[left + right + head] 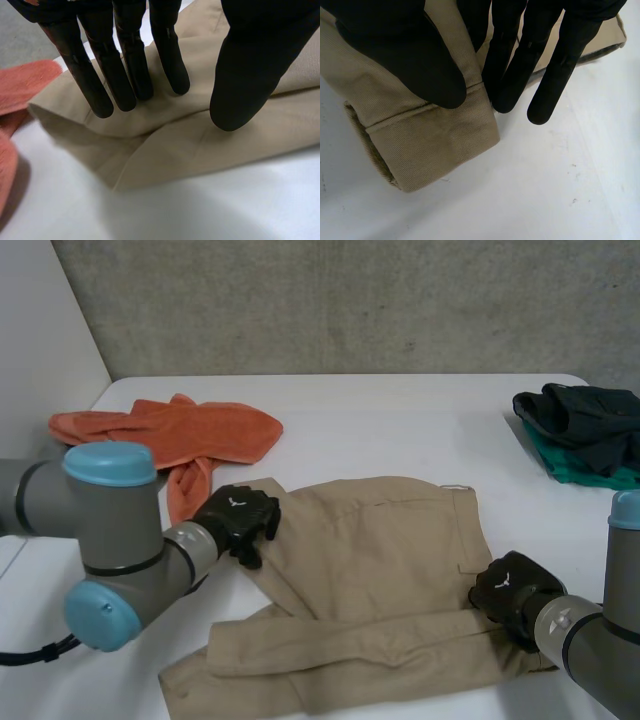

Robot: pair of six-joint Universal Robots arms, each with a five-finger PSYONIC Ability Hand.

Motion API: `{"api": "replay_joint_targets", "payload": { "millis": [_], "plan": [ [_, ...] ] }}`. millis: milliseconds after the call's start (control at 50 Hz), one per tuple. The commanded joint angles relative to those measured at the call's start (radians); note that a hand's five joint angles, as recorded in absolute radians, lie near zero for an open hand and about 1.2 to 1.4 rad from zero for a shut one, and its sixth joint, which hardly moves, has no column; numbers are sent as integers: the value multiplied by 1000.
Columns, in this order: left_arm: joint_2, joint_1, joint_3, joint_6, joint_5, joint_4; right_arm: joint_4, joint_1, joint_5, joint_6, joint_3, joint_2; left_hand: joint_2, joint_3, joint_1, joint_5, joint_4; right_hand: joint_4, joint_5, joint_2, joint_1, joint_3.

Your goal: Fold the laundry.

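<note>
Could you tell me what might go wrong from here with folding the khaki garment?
1. The orange towel lies right beside the left hand at the edge of the khaki garment. A sweep there could drag the towel into the fold.
2. The right hand sits at the very end of the leg hem, with some fingertips over bare table. The hem might slip free when moved.

The grey left arm (110, 530) reaches in from the table's left edge. Its black left hand (238, 520) is palm down with fingers (100, 85) straight and thumb apart. Near the front right corner, the grey right arm (590, 640) holds the black right hand (512, 595) nearly closed on the hem.
</note>
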Motion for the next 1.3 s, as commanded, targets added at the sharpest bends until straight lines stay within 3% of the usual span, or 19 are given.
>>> {"api": "replay_joint_targets", "payload": {
  "millis": [20,120,200,420,600,660,780,800,840,920,1060,1160,1300],
  "plan": [
    [-59,-47,69,1,-5,2,-8,-5,0,-1,13,1,83,90,82,94,99,197,211,244,268,206],
    [-96,-53,107,1,-8,2,-8,-5,0,-1,14,1,164,172,163,176,180,197,211,244,268,206],
    [-99,-76,138,-2,-19,14,-8,-5,0,-1,14,1,633,640,632,644,649,197,211,244,268,206],
    [-73,-189,207,-14,-36,182,-15,-2,0,-1,19,3,634,642,633,646,650,197,211,244,268,206],
    [-171,-247,245,-16,-30,191,-16,-5,0,-1,24,3,634,642,633,646,650,197,211,244,268,206],
    [-165,-244,247,-17,-34,200,-18,-5,0,-1,24,4,494,502,494,506,511,197,211,244,268,206],
    [-120,-231,233,-27,-50,255,-18,0,0,-1,25,4,34,41,33,45,50,197,211,244,268,206],
    [-90,-228,226,-27,-59,258,-18,0,0,-1,27,4,-177,-169,-177,-165,-160,197,211,244,268,206],
    [-61,-226,213,-27,-66,255,-18,0,0,-1,27,6,-252,-244,-253,-240,-236,197,211,244,268,206],
    [28,-217,135,-18,-92,249,-18,0,0,-1,27,6,-243,-236,-244,-232,-227,197,211,244,268,206],
    [191,-129,-67,-14,-140,173,-18,1,0,-1,28,6,-164,-157,-165,-153,-148,197,211,244,268,206],
    [278,-74,-208,-28,-139,59,-18,1,0,-1,27,7,179,186,178,190,195,197,211,244,268,206],
    [292,-57,-282,-40,-131,-36,-25,4,0,-1,28,17,332,340,331,344,348,197,211,244,268,206]
  ]
}}
